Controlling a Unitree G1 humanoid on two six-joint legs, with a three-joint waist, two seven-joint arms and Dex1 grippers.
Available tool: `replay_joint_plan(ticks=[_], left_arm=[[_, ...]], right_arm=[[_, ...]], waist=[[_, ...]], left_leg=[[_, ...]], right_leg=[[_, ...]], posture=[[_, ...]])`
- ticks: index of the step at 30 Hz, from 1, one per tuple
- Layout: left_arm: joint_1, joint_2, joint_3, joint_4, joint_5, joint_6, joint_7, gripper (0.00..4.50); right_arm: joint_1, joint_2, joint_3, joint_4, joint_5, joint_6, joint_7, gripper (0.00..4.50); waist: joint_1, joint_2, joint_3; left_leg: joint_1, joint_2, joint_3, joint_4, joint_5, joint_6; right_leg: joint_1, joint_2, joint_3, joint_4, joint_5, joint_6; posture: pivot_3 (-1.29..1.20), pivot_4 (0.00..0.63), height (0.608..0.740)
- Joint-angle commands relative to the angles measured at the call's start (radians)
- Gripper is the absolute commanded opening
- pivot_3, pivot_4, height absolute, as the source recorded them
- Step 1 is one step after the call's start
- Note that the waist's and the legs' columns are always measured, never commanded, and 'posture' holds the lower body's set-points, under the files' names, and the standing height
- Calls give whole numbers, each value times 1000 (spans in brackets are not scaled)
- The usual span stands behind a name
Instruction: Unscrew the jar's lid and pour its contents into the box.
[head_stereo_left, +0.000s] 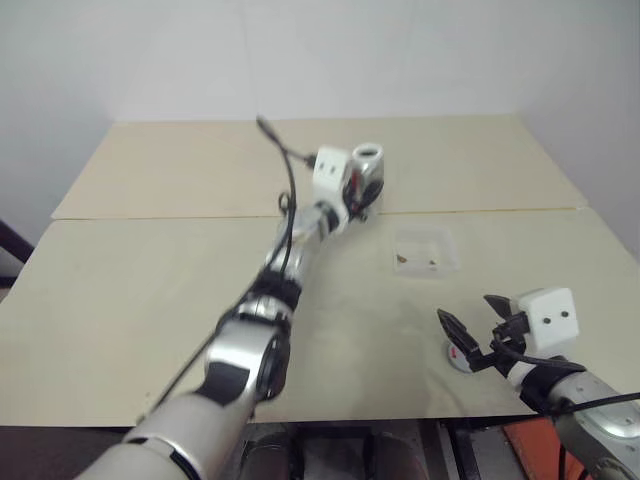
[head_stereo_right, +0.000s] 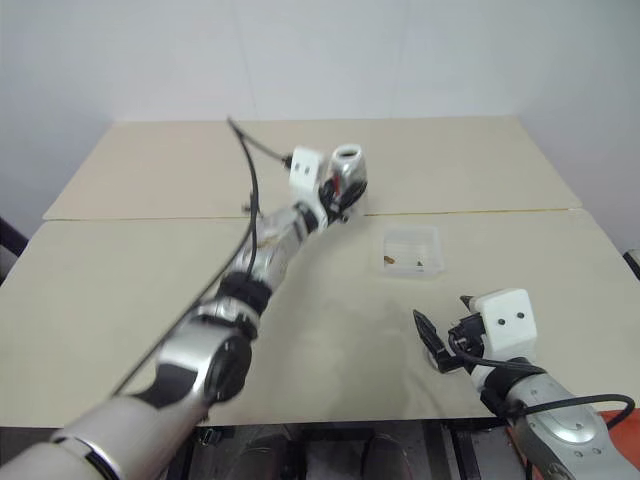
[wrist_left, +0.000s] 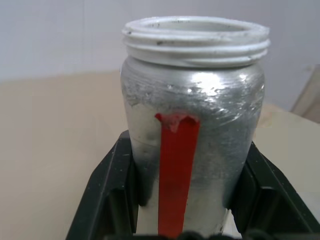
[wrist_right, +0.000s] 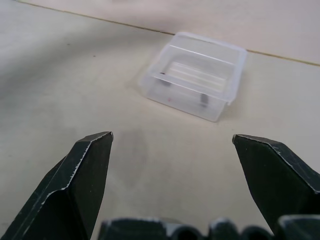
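— Starting at the left tool (wrist_left: 182, 210), what does it carry?

— It is clamped on the jar (wrist_left: 192, 115), one black finger (wrist_left: 107, 195) on each side of the body. A red strip runs up the side facing the wrist camera. The threaded mouth is bare, with no cap on it, and the jar stands upright in the grip.

— Where is that over the counter (head_stereo_left: 140, 290)?

— The left arm is stretched far forward, so the jar (head_stereo_left: 366, 172) sits near the seam between the two counter boards, beyond the box (head_stereo_left: 425, 250) and a little to its left.

— And the right tool (head_stereo_left: 470, 335)?

— Its fingers (wrist_right: 82, 175) are spread wide with nothing between them. It hovers well above the counter near its front edge, pointing forward toward the box (wrist_right: 195, 75), which lies well ahead of the tips.

— The lid?

— A small round thing with a red mark lies on the counter below the right tool's fingers, partly hidden; that looks like the lid (head_stereo_left: 459, 357).

— The contents?

— A few tiny brown bits (head_stereo_left: 402, 259) lie inside the box, which sits flat between the two tools.
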Motion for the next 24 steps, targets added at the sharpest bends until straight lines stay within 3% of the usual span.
replay_joint_plan(ticks=[1, 5, 10, 21, 24], left_arm=[[115, -20, -9, -272, -118, 147, -57, 1944], [223, 14, -137, -353, 17, 62, -11, 1944], [311, 83, -283, -256, 200, -200, 41, 1944], [364, 51, -271, -192, 128, -251, 11, 1944], [373, 53, -254, -201, 87, -253, -33, 2963]], right_arm=[[-17, -13, 1, -7, -7, -6, 12, 4468], [-43, -24, -4, 6, -1, -1, 25, 4468], [-53, -27, 16, 30, -20, -7, 27, 4468], [-17, -23, 29, 18, -66, -17, 29, 4468], [-6, -20, 31, 15, -83, -22, 29, 4500]], waist=[[-3, 0, 0], [16, 0, 0], [15, 0, 0], [14, 1, -3], [12, 1, -3]], left_leg=[[0, 0, 0, 0, 1, -1], [1, 1, -1, 1, 2, -1], [10, -1, -2, 0, -2, 6], [10, 3, -2, 0, -3, 7], [10, 3, -2, -1, -3, 7]], right_leg=[[-1, 0, 0, 0, 0, 0], [3, 0, 0, 0, 0, -1], [13, 0, 0, -7, 0, -1], [14, 0, -1, -10, 0, -1], [14, 0, -1, -11, 0, -1]], posture=[[0, 150, 740], [0, 150, 740], [0, 150, 740], [0, 150, 740], [0, 150, 740]])
